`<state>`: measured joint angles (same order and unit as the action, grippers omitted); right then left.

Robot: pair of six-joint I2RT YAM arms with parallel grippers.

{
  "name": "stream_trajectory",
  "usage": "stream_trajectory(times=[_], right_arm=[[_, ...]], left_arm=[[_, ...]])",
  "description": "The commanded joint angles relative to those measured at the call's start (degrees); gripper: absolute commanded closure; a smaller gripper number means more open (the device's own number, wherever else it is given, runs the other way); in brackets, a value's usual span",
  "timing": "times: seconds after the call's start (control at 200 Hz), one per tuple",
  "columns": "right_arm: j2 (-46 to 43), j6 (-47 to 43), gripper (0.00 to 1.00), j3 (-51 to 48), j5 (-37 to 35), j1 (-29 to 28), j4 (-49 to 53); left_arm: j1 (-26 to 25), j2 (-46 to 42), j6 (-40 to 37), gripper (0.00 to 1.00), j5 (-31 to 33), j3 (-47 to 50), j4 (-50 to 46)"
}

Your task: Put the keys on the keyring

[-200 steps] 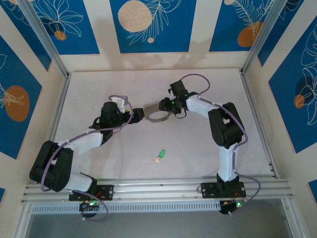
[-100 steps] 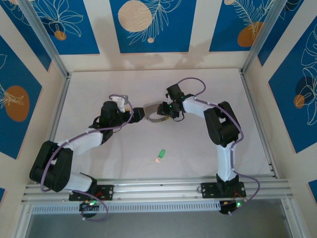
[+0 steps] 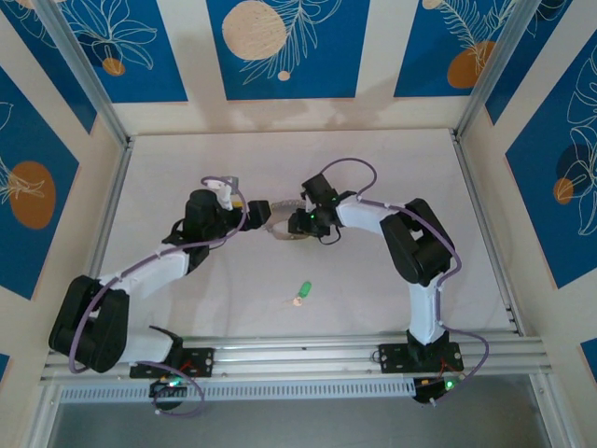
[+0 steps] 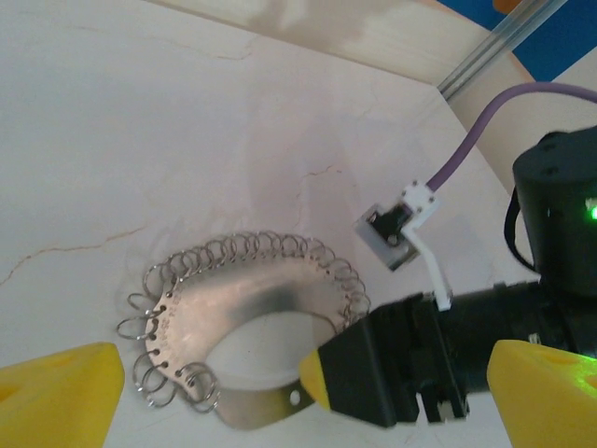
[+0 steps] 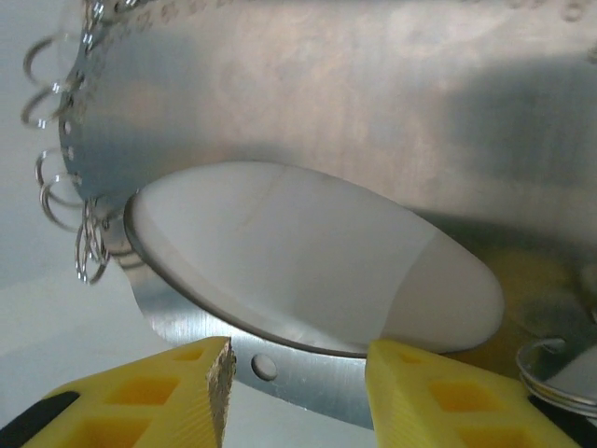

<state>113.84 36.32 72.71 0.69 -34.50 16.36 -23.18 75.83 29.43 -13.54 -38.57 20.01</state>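
White table [image 3: 233, 308] below; left gripper [image 3: 250, 213] hovers just left of the keyring [image 4: 256, 303], jaws spread wide, holding nothing. Right gripper [image 5: 298, 369] at the keyring's right end, jaws part-open, rim showing in the gap. The keyring: a curved metal band fringed with wire rings. Green-headed key [image 3: 302, 290] lies well to the keyring's near side

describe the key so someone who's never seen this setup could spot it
On the pale table, look at the middle of the near half. The key lies alone there, apart from the metal keyring further back: tiny, with a bright green head.
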Motion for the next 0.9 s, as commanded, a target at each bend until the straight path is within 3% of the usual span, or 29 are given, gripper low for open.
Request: stream_trajectory(times=[0.0, 0.435, 0.895], right_arm=[[-0.62, 1.81, 0.56, -2.20, -0.29, -3.43, 3.92], [-17.83, 0.03, 0.57, -4.80, -6.32, -0.81, 6.80], [-15.36, -0.38, 0.57, -14.47, -2.15, 2.07, -1.28]], left_arm=[[-0.46, -2.10, -1.49, 0.00, -1.39, 0.64, -1.45], [-0.46, -5.03, -0.57, 0.00, -4.06, 1.73, -2.20], [-0.88, -5.39, 0.34, 0.00, -5.73, 1.78, -1.71]])
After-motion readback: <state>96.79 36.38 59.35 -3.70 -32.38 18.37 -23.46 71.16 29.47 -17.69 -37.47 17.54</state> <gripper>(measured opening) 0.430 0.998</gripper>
